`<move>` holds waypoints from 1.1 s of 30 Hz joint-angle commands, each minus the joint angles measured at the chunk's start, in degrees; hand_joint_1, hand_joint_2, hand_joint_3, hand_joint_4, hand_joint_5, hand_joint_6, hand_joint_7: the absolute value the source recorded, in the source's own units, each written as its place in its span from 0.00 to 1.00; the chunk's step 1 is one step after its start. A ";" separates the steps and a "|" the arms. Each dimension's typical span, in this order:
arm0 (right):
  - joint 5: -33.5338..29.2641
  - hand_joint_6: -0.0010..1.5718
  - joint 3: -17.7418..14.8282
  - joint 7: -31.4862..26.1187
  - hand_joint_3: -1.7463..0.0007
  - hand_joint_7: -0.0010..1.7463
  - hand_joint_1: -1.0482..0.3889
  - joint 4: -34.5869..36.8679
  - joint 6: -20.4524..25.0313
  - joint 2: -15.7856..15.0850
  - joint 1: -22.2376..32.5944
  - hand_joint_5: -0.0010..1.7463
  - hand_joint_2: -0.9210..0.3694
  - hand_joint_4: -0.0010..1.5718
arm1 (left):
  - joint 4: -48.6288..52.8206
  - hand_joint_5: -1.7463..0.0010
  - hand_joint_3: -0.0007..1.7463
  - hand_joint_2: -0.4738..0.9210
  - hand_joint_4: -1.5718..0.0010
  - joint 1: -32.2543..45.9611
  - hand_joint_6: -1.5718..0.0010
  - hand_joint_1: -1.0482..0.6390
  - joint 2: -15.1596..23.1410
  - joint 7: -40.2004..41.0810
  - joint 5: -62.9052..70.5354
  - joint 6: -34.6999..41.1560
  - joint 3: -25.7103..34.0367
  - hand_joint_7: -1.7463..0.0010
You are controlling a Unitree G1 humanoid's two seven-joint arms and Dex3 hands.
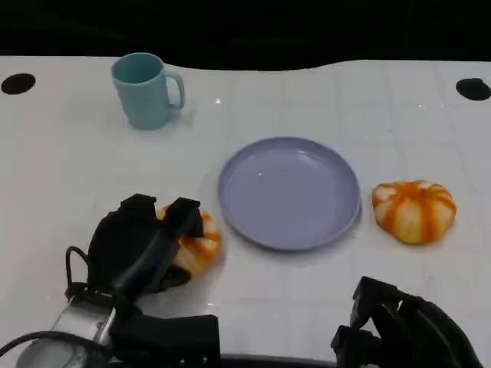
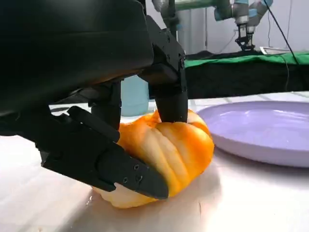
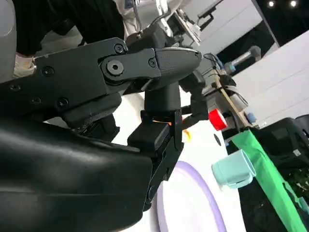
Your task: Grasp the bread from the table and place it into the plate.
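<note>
An orange-and-white striped bread roll [image 1: 202, 245] lies on the white table just left of the lilac plate [image 1: 289, 192]. My left hand [image 1: 142, 241] covers it from the near side and grips it. In the left wrist view one finger [image 2: 171, 96] presses on the top of the roll [image 2: 178, 145] and another [image 2: 120, 166] wraps its side, while the roll rests on the table beside the plate [image 2: 260, 130]. A second roll [image 1: 414, 211] sits right of the plate. My right hand [image 1: 406, 326] hovers at the near right edge, holding nothing, fingers apart.
A teal mug [image 1: 146, 90] stands at the back left, well behind the plate. Two black round holes [image 1: 17, 83] mark the table's far corners. The right wrist view looks past my right hand [image 3: 120, 121] to the plate [image 3: 193, 203] and mug [image 3: 234, 169].
</note>
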 commanded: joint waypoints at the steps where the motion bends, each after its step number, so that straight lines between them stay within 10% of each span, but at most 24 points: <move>1: 0.79 0.48 -0.38 -0.78 0.88 0.80 0.21 -1.70 1.66 -0.58 0.53 0.93 0.00 0.55 | -4.87 0.00 0.08 0.96 0.50 1.40 0.62 0.52 2.23 -2.11 -1.22 0.24 2.16 0.00; 11: 0.45 0.47 0.24 -1.45 0.87 0.80 0.21 -2.93 2.27 0.00 1.08 0.93 0.00 0.55 | -12.59 0.00 0.11 0.96 0.47 2.32 0.59 0.54 4.56 -6.07 -2.57 -0.35 5.50 0.00; 14: 0.52 0.47 0.32 -1.64 0.87 0.80 0.22 -2.61 2.13 0.40 1.05 0.93 0.00 0.55 | -14.66 0.00 0.49 0.71 0.45 2.10 0.58 0.54 4.84 -7.41 -2.83 -0.17 6.22 0.00; 16: 0.46 0.47 0.40 -1.94 0.88 0.81 0.22 -2.64 2.24 0.55 1.06 0.93 0.00 0.55 | -15.72 0.00 0.58 0.66 0.44 1.98 0.56 0.55 4.87 -7.75 -3.13 -0.50 6.87 0.02; 33: 0.73 0.47 -0.27 -1.58 0.89 0.81 0.22 -1.65 2.49 -0.06 0.57 0.93 0.00 0.55 | -12.66 0.00 0.73 0.55 0.42 -7.79 0.55 0.56 -2.00 -12.06 -5.90 -3.33 6.25 0.00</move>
